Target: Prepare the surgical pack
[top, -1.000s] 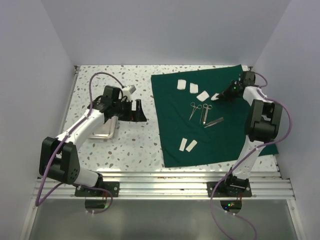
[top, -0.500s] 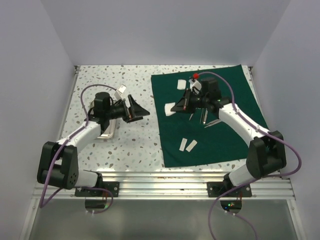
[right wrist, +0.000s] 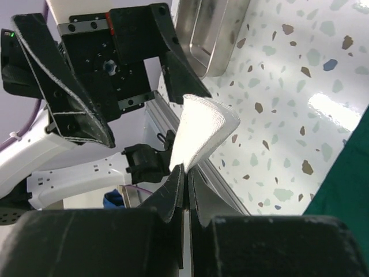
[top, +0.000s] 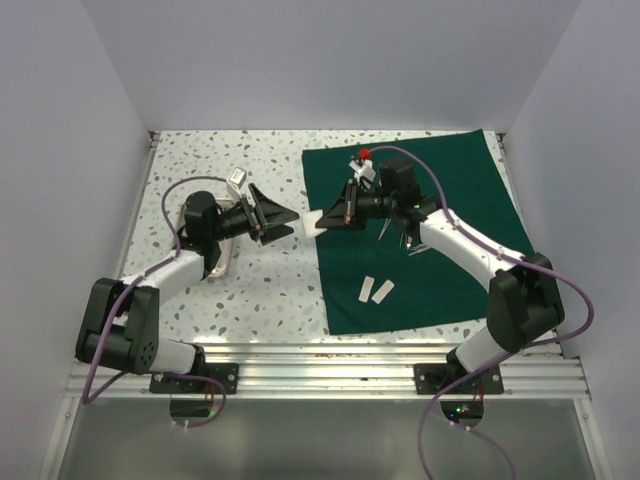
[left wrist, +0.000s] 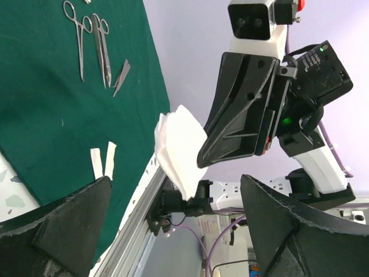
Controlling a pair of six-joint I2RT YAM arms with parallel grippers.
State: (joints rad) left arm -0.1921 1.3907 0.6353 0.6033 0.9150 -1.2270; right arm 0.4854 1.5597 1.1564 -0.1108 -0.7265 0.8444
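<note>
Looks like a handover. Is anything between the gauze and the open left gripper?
Nothing visible. The gauze, pinched in the right gripper, sits just off the left gripper, whose jaws are open, with no object between them.

You are working in a robotics lab test cell: plain pale walls [top: 330, 60] box in a speckled table [top: 270, 290]. An aluminium rail [top: 330, 372] at its near edge carries both arm bases [top: 195, 380], purple cables [top: 97, 350] trail from them, and the left wrist view catches a white power strip [left wrist: 242, 199].
</note>
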